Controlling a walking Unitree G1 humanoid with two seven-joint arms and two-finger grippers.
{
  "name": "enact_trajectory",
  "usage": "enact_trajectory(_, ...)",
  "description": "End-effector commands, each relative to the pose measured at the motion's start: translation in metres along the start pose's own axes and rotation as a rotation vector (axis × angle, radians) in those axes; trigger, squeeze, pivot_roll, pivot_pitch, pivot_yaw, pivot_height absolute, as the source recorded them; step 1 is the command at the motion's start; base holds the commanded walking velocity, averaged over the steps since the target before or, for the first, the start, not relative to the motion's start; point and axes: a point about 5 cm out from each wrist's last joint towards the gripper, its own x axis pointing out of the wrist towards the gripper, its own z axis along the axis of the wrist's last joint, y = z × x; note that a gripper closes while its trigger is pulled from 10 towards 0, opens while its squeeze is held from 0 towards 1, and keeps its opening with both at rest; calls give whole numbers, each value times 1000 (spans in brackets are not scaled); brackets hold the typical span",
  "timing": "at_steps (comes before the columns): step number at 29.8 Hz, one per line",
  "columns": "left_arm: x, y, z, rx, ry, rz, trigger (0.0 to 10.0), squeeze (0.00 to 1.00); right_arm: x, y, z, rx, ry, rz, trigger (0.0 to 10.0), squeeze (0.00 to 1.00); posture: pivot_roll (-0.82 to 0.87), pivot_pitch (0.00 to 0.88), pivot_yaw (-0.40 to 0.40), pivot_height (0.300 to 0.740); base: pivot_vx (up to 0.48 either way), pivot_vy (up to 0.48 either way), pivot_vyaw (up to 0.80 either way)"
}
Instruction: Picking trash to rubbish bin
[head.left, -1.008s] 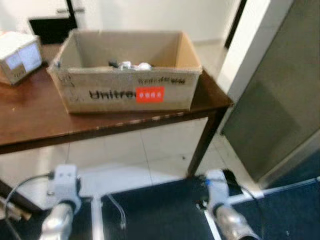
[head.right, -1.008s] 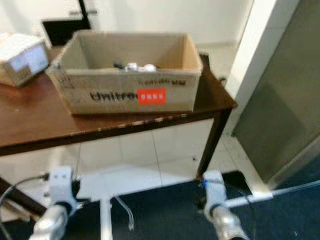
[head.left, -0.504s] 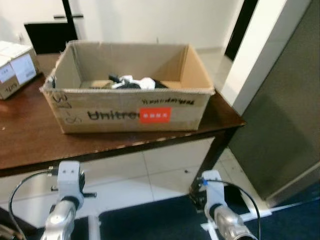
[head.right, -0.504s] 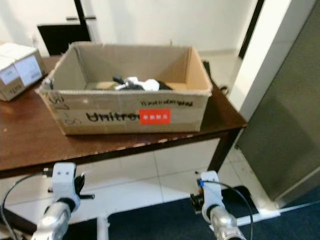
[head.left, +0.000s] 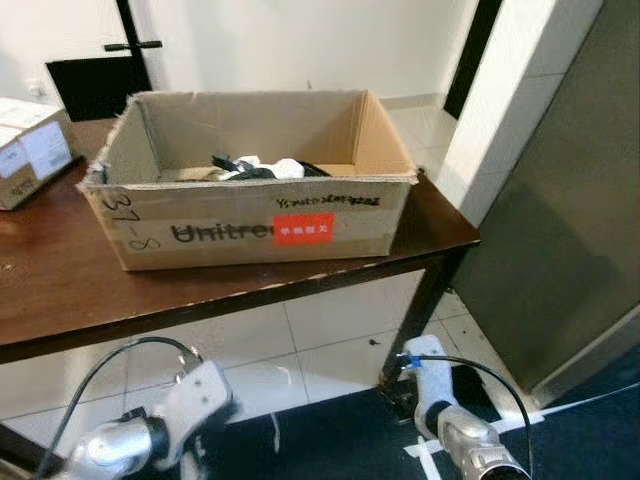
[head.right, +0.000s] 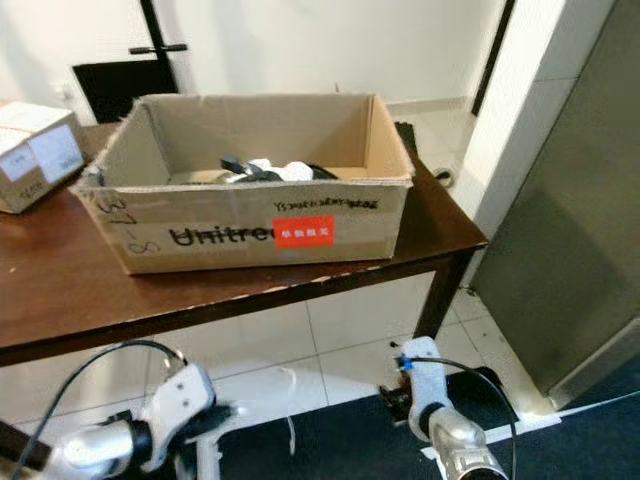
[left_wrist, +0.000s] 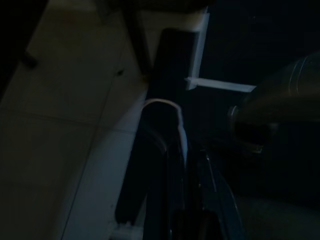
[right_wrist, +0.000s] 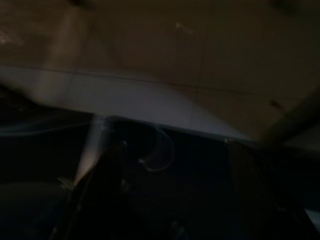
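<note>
- An open cardboard box (head.left: 250, 215) printed "Unitree", with a red label on its near side, stands on the dark brown wooden table (head.left: 60, 285), close to the table's right end.
- Inside the box, toward its far wall, lies the trash (head.left: 262, 167): a small heap of black and white scraps, too tangled to name piece by piece.
- A smaller cardboard box (head.left: 30, 150) with white labels sits at the far left of the table, just beside the big one.
- The left arm (head.left: 150, 435) hangs low in front of the table at near left, angled toward the middle, with a black cable looping over it.
- The left tool (left_wrist: 185, 200) shows in its dark wrist view above pale floor tiles and a dark mat; its black fingers appear to lie close together with only a narrow gap.
- The right arm (head.left: 450, 420) hangs at near right above the dark mat (head.left: 330, 440).
- The right tool (right_wrist: 170, 200) shows in a dim, blurred wrist view with its fingers spread wide above the mat and tiles.
- A thin curl of white cord (right_wrist: 160, 150) lies on the mat there.
</note>
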Motion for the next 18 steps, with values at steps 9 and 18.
enact_trajectory(9,-30,26,69,153,39,-167,10000,0,-23,7,74,-100,-132,389,10000,0,20,99,-12,740,0,0,0)
enact_trajectory(18,-53,61,169,329,-309,-61,10000,0,-48,15,132,-24,-326,556,10000,0,23,94,-15,740,0,0,0)
